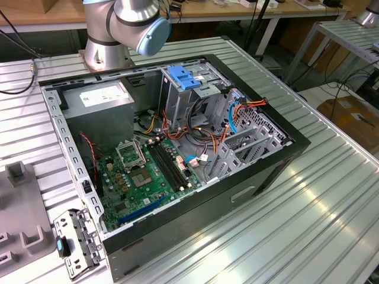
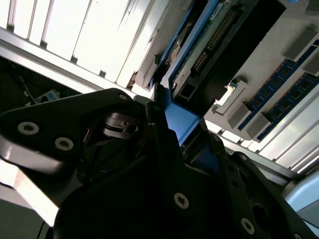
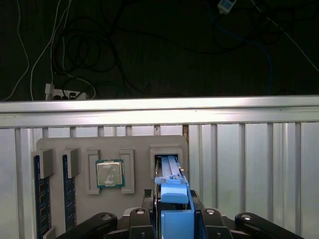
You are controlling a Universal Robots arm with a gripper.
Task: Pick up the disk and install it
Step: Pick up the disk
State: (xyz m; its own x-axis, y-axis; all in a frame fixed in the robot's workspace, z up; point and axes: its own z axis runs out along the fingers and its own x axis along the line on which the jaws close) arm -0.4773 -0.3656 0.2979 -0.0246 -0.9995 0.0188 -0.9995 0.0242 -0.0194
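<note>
A: Gripper (image 3: 175, 219) sits closest in the first wrist view. State?
B: Closed in on the disk (image 3: 170, 174), one finger on each side of its blue carrier edge, no gap visible.
A: Disk position?
B: Standing on edge in a slot of the grey tray (image 3: 134, 142), on the ribbed table (image 3: 249, 164). Can't tell if it's lifted clear of the slot.
A: Neighbours?
B: Processor chip (image 3: 109, 174) in the next pocket, two memory sticks (image 3: 41, 196) beyond that. Exterior view: open PC case (image 1: 195, 231) on the table, motherboard (image 1: 148, 177) exposed, blue latch (image 1: 183, 78) on the drive cage.
</note>
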